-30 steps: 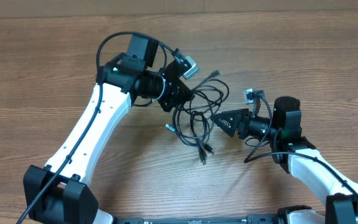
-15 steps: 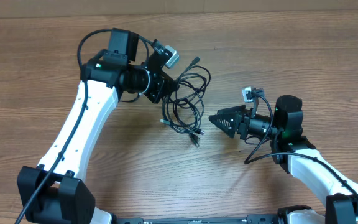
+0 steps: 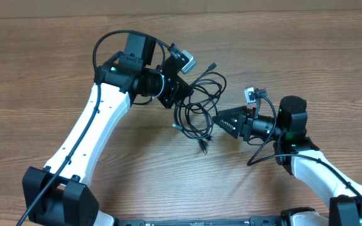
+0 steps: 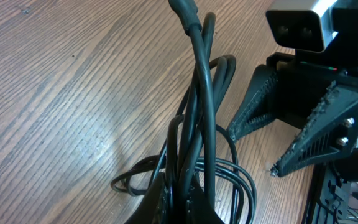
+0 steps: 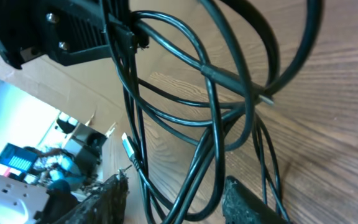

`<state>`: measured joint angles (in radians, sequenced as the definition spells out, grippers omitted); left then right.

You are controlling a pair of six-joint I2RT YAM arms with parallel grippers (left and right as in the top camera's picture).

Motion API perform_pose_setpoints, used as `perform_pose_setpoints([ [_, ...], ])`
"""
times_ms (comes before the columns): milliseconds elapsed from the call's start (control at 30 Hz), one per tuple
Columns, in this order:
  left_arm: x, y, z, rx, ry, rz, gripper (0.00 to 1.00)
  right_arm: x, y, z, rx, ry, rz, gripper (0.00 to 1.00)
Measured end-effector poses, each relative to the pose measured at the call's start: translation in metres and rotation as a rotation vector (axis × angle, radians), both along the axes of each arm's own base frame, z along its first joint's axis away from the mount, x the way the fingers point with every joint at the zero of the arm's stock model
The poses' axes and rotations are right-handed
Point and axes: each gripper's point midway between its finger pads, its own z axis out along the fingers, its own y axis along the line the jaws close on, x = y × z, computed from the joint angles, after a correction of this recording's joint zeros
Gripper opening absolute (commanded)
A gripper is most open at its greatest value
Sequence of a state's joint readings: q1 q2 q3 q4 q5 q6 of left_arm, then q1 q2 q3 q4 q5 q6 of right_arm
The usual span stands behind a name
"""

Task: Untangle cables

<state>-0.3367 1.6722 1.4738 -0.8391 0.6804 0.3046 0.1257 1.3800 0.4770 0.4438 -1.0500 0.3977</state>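
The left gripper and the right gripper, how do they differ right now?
The left gripper is shut on the cables; the right gripper is open and grips nothing. In the overhead view the left gripper sits at the bundle's upper left, while the right gripper points at its lower right side. In its wrist view, strands pass between its parted jaws. Both are black two-finger grippers close to the same tangle.

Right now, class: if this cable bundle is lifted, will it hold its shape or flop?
Likely floppy: the cables trail in loose loops from the left hand. Probably light, being thin. Loops may snag together.
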Motion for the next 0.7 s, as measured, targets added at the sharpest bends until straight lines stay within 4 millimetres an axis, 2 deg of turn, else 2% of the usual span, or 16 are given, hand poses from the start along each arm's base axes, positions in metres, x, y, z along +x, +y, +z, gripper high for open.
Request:
perform_pose_setpoints([
  [200, -0.003, -0.005, 0.0, -0.004, 0.011, -0.002, 0.04, 0.0, 0.0, 0.0, 0.0, 0.001, 0.0, 0.5],
  [433, -0.003, -0.013, 0.008, -0.052, -0.003, -0.028, 0.04, 0.0, 0.0, 0.0, 0.0, 0.0, 0.0, 0.38],
  [533, -0.004, -0.014, 0.009, -0.061, -0.001, -0.033, 0.04, 0.0, 0.0, 0.0, -0.001, 0.001, -0.002, 0.27],
  [633, -0.005, -0.015, 0.01, -0.067, 0.001, -0.037, 0.04, 0.001, 0.0, 0.0, -0.002, 0.0, -0.003, 0.07],
  [700, -0.005, -0.015, 0.01, -0.069, 0.002, -0.039, 0.04, 0.001, 0.0, -0.001, -0.003, -0.001, -0.005, 0.04],
])
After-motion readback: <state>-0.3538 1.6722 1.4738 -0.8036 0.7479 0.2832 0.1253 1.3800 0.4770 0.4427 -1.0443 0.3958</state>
